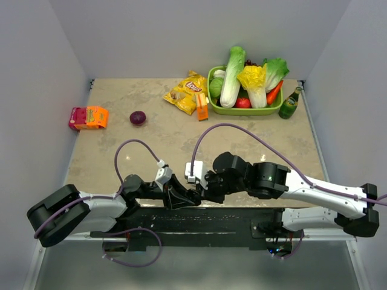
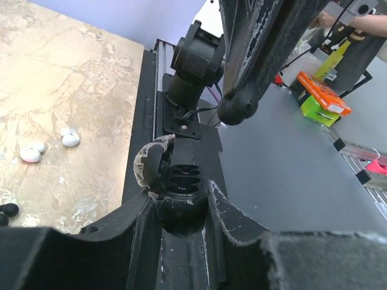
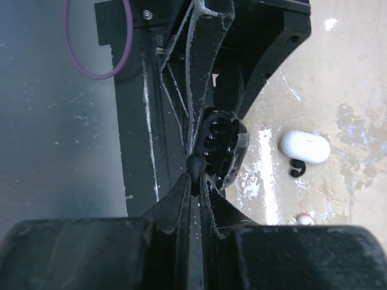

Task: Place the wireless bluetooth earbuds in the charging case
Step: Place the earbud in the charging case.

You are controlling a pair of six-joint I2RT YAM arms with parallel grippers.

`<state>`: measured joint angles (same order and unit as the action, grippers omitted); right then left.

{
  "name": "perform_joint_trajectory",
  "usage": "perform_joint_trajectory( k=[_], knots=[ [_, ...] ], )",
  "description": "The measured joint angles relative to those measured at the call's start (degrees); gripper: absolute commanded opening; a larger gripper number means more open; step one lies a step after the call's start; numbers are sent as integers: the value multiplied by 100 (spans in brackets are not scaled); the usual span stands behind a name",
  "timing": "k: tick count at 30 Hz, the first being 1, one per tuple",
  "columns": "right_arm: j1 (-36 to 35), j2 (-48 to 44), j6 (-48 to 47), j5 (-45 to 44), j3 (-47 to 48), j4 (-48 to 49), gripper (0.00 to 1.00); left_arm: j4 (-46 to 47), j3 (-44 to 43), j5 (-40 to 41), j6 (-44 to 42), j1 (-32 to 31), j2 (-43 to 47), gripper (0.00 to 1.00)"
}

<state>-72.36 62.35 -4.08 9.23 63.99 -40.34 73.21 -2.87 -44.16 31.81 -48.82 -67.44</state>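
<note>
Charging case (image 2: pixel 181 181), black, lid open, clamped in left gripper (image 2: pixel 181 208) over near edge of table (image 2: pixel 72 72). Right gripper (image 3: pixel 195 179) pinched shut on glossy black earbud (image 3: pixel 195 164), just at case's wells. Two white earbuds (image 2: pixel 69 138) lie loose on table; white case (image 3: pixel 305 147) rests there too.

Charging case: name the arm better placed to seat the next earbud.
Right. The right fingers pinch a black earbud close beside the open charging case; the left fingers are busy gripping that case.
</note>
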Motion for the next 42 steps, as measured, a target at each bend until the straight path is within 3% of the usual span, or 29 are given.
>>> perform_joint_trajectory(
  k=[20,41,42],
  knots=[
    [-9,461,214,243,-39,264,0,-267,0,173,-1032,-573,614,0],
    [-94,612,262,249,-39,372,0,-275,-7,341,-1193,-638,632,0],
    [-92,614,262,247,-39,372,11,-278,-7,343,-1193,-638,632,0]
  ],
)
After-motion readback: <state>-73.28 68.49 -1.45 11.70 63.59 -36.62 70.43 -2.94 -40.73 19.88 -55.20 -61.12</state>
